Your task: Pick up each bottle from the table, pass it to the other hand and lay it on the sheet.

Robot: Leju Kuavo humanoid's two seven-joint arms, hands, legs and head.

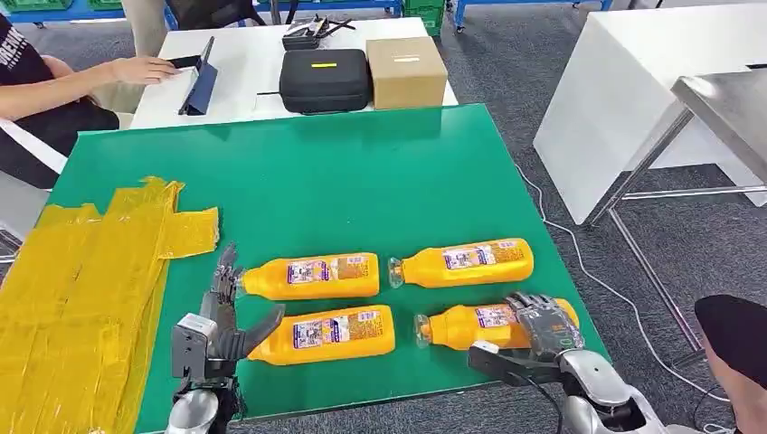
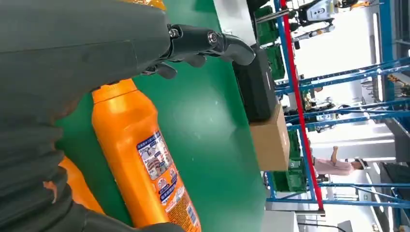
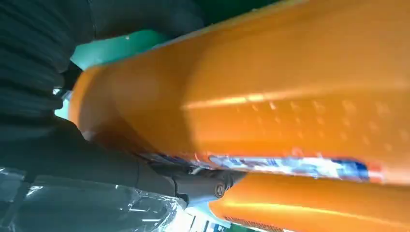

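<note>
Four orange bottles lie on their sides in two rows on a green table (image 1: 362,172), beside a crumpled yellow sheet (image 1: 90,271) spread over the table's left edge. The robot's right hand (image 1: 543,325) rests over the near-right bottle (image 1: 470,325), its fingers draped across the bottle's base end; the right wrist view presses so close to the orange plastic that whether the fingers are actually clamped on it cannot be told. The left hand (image 1: 222,316) stands at the cap ends of the two left bottles, fingers apart and holding nothing, its thumb reaching towards the near-left bottle (image 1: 326,334), with the far-left bottle (image 1: 312,277) just beyond. The far-right bottle (image 1: 466,262) lies apart from both hands. At the far side, on a white table (image 1: 244,54), sit a black case (image 1: 324,80) and a cardboard box (image 1: 405,72), and a seated person's hand (image 1: 145,69) rests near a dark tablet stand (image 1: 201,81).
</note>
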